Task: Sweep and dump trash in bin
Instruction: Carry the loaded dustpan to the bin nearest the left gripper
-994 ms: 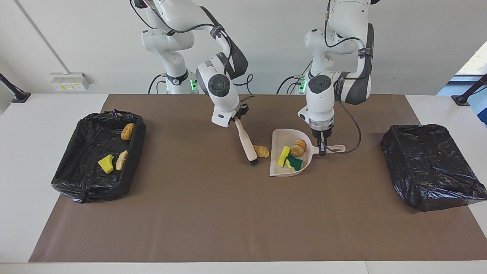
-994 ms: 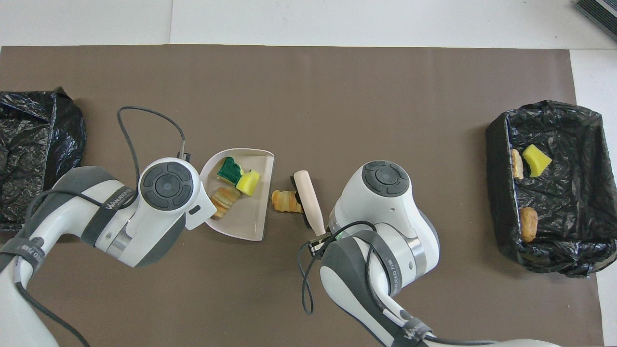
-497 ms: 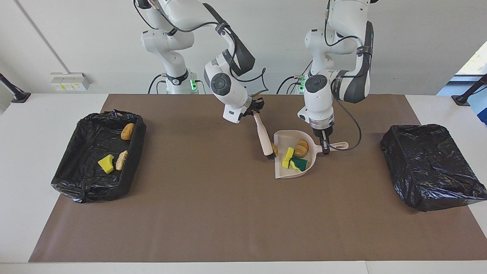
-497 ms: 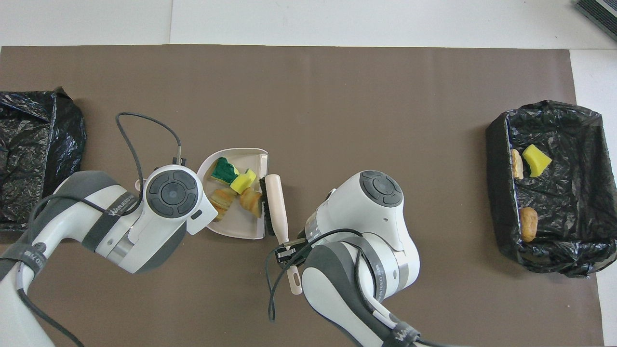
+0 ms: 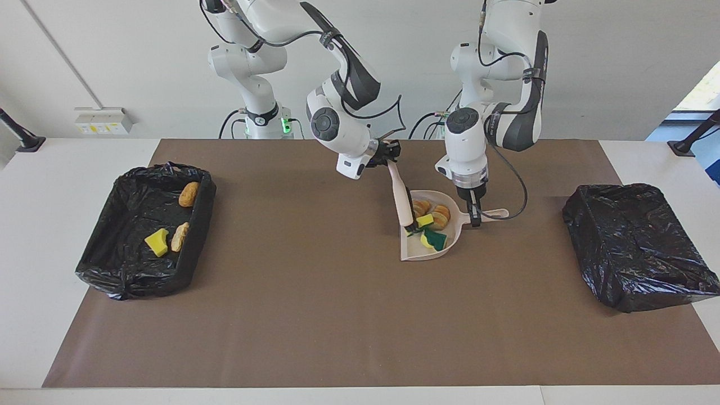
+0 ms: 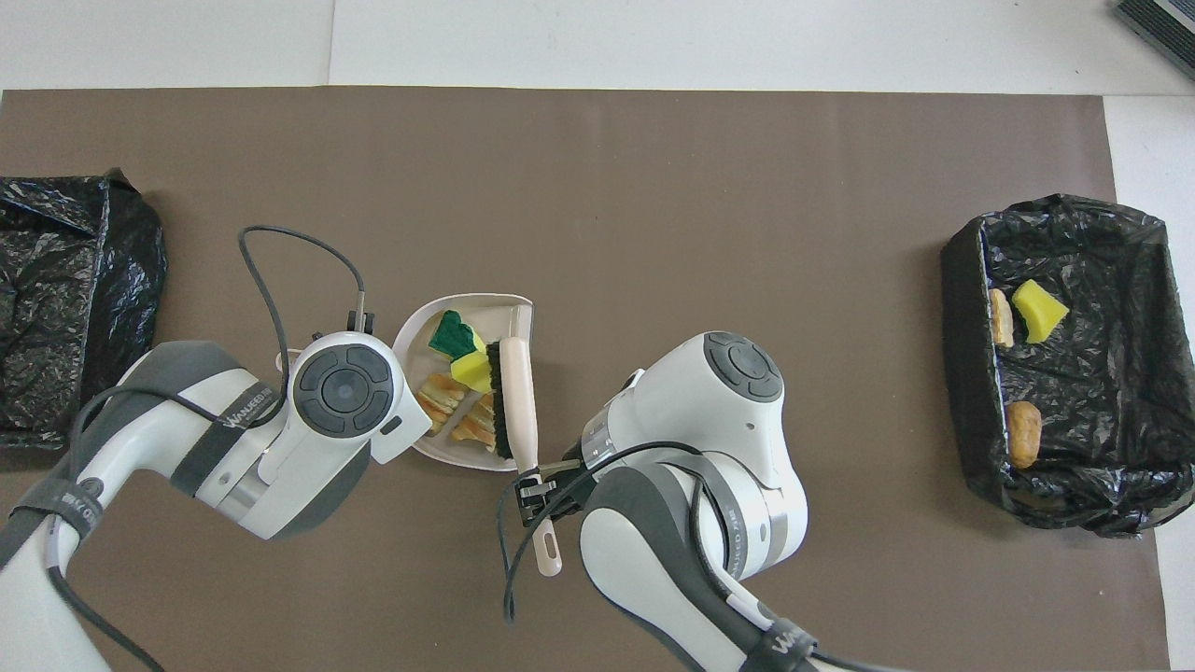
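Note:
The beige dustpan (image 5: 419,252) (image 6: 490,310) lies on the brown mat near the middle of the table. In it is trash: two bread pieces (image 5: 441,216) (image 6: 437,397), a yellow sponge bit (image 5: 426,220) (image 6: 471,371) and a green one (image 5: 436,241) (image 6: 451,333). My left gripper (image 5: 475,216) is shut on the pan's handle; in the overhead view its wrist hides it. My right gripper (image 5: 390,159) (image 6: 532,485) is shut on the beige brush (image 5: 401,197) (image 6: 520,392), whose bristles stand inside the pan's mouth against the trash.
A black-lined bin (image 5: 121,270) (image 6: 962,271) at the right arm's end of the table holds two bread pieces and a yellow sponge bit. A second box wrapped in black bag (image 5: 635,242) (image 6: 56,299) sits at the left arm's end. Cables loop by both wrists.
The right gripper swept the brush toward the left arm's end, pushing the loose bread piece off the mat into the dustpan. The brush head now stands inside the pan. The pan shifted slightly.

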